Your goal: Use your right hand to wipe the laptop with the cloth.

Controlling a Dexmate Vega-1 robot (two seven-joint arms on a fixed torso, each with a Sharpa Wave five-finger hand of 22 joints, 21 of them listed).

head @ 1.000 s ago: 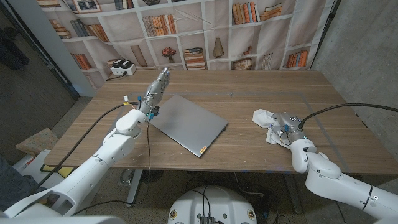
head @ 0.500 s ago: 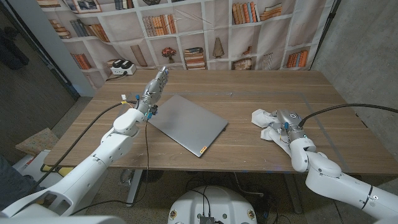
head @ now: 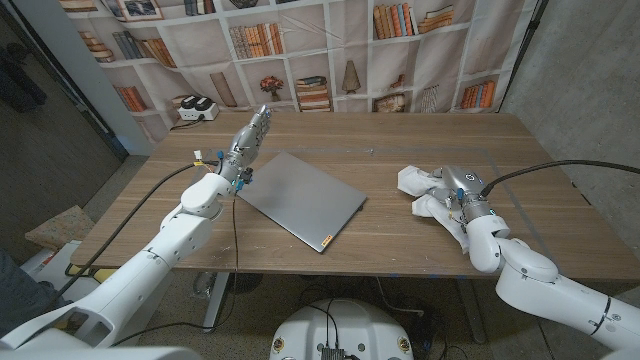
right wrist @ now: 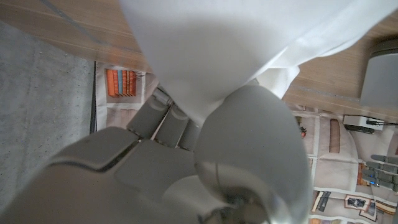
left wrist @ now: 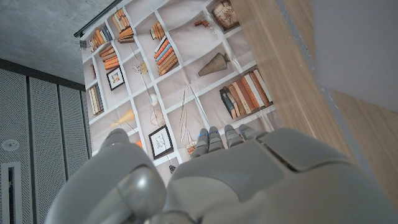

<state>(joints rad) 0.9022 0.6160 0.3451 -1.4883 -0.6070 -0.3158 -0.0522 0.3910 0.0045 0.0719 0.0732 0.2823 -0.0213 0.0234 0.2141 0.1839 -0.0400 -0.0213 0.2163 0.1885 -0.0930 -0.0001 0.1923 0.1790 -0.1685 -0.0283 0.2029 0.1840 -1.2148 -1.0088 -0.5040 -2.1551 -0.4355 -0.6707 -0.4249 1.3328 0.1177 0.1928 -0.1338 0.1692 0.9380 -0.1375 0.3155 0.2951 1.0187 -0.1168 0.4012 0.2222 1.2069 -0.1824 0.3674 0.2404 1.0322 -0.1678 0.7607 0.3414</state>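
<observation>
Holding the white cloth in its fingers, the right hand is near the tabletop's right edge, well apart from the closed laptop at the middle. Loose folds may drag or slip out on the way across. The left hand hovers beside the laptop's far left corner, fingers extended and holding nothing.

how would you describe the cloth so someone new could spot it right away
Start at the wooden table and find the closed grey laptop near its middle. To the laptop's right, the right hand grips a crumpled white cloth, the only soft, white thing on the tabletop.
</observation>
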